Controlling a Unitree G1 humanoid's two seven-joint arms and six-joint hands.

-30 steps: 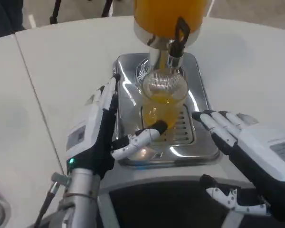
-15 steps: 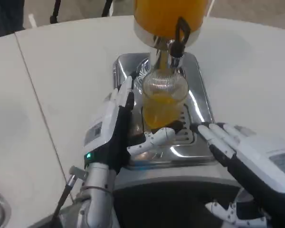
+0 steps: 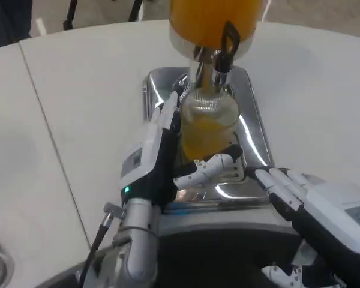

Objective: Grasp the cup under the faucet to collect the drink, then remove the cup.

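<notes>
- Head view, left hand (image 3: 159,157): it stands upright on its edge against the left side of the cup (image 3: 207,127), its fingers (image 3: 170,117) reaching up alongside the glass and its thumb (image 3: 211,165) curving across the front near the cup's base. It is still open beside the cup, not yet closed round it.
- Right hand (image 3: 321,207): it lies low at the lower right, released and holding nothing, its fingers (image 3: 276,182) spread and pointing toward the right front corner of the drip tray (image 3: 255,144), just beside its edge; contact cannot be told.
- Drip tray: a shiny metal base with a slotted grille, standing on the white table (image 3: 78,90). The cup stands on it.
- Dispenser tank (image 3: 213,21): full of orange drink, it rises directly behind and above the cup.
- Faucet (image 3: 219,66): a metal spout with a black lever, hanging right over the cup's mouth and crowding the space above the rim.
- Cup: clear and ribbed, upright under the faucet, with orange drink filling roughly its lower two thirds and a paler clear band near the rim.
- Table: a seam line runs across its left part.
</notes>
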